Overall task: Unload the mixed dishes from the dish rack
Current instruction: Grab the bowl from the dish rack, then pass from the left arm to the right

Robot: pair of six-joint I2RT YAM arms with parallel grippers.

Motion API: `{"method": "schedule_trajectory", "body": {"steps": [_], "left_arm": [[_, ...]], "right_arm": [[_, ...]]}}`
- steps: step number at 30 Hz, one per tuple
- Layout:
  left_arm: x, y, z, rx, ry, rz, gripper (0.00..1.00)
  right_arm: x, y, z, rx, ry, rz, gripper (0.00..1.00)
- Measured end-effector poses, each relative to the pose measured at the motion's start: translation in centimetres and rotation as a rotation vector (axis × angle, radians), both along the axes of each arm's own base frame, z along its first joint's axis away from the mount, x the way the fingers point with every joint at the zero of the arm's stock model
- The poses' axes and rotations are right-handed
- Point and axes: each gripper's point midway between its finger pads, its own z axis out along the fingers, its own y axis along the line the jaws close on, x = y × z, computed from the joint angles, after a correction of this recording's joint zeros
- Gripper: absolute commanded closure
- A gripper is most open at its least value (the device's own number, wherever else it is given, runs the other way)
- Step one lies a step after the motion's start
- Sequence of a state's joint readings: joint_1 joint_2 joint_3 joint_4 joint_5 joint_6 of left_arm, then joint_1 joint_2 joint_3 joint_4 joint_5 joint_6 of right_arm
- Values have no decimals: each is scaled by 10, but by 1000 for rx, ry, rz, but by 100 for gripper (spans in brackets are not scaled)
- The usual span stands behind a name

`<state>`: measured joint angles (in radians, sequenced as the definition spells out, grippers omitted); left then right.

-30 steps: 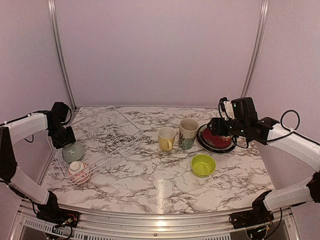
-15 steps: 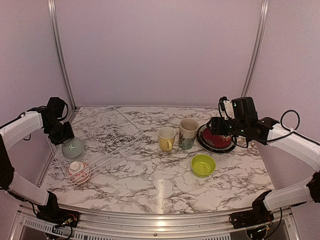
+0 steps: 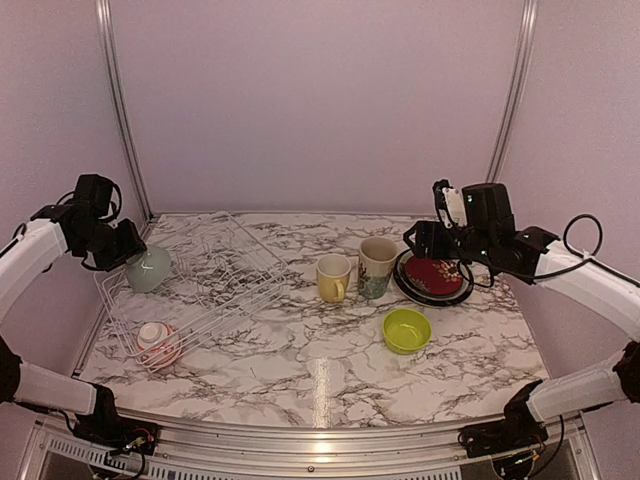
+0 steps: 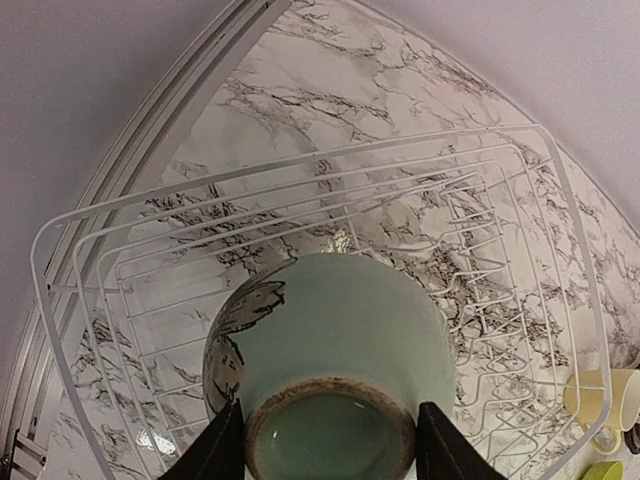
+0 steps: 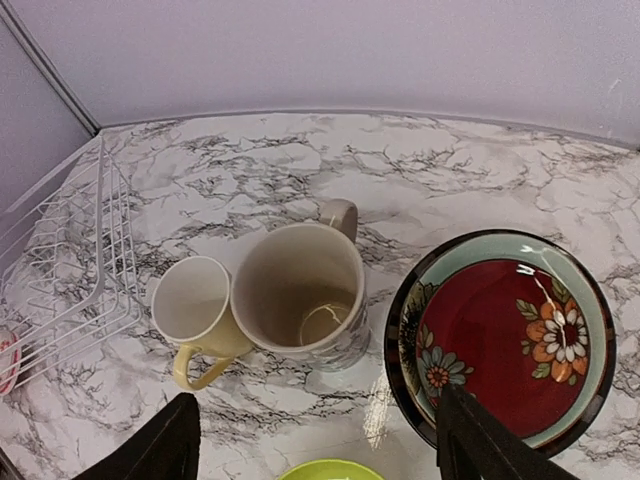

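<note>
My left gripper (image 3: pixel 128 256) is shut on a pale green bowl (image 3: pixel 148 268), held by its foot above the left end of the white wire dish rack (image 3: pixel 215 275). In the left wrist view the bowl (image 4: pixel 330 350) fills the space between my fingers (image 4: pixel 222 450), with the rack (image 4: pixel 500 250) below. A red-patterned bowl (image 3: pixel 158 343) sits in the rack's near corner. My right gripper (image 3: pixel 432 243) is open and empty above the stacked plates (image 3: pixel 436 278). The right wrist view shows the red plate (image 5: pixel 510 340), beige mug (image 5: pixel 298 290) and yellow mug (image 5: pixel 195 310).
On the marble table (image 3: pixel 300 370) stand the yellow mug (image 3: pixel 333 277), the beige mug (image 3: pixel 376 266) and a lime-green bowl (image 3: pixel 406 330). Pale walls close in at the back and both sides; a metal rail (image 4: pixel 170 130) runs beside the rack.
My left gripper has lifted the pale green bowl up and back out of the rack. My right gripper has risen a little and turned over the plates.
</note>
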<state>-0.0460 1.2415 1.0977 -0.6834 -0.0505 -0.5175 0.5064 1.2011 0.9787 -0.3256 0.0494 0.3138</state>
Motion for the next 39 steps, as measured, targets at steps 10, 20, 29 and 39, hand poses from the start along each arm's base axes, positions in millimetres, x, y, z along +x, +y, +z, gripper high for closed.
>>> {"method": "schedule_trajectory", "body": {"steps": [10,20,29,39], "left_arm": [[7,-28,57,-165,-211,-68,75],[26,-62,81,-412,-352,-128,75],[34,-108,82,-599,-388,-207,75],[34,-149,94,-686,-408,-304,77]], "right_arm": [[1,86,76,148,-144,188,22],[18,179,84,424,-69,384,23],[10,288,85,640,37,610,23],[-1,347,71,755,123,753,25]]}}
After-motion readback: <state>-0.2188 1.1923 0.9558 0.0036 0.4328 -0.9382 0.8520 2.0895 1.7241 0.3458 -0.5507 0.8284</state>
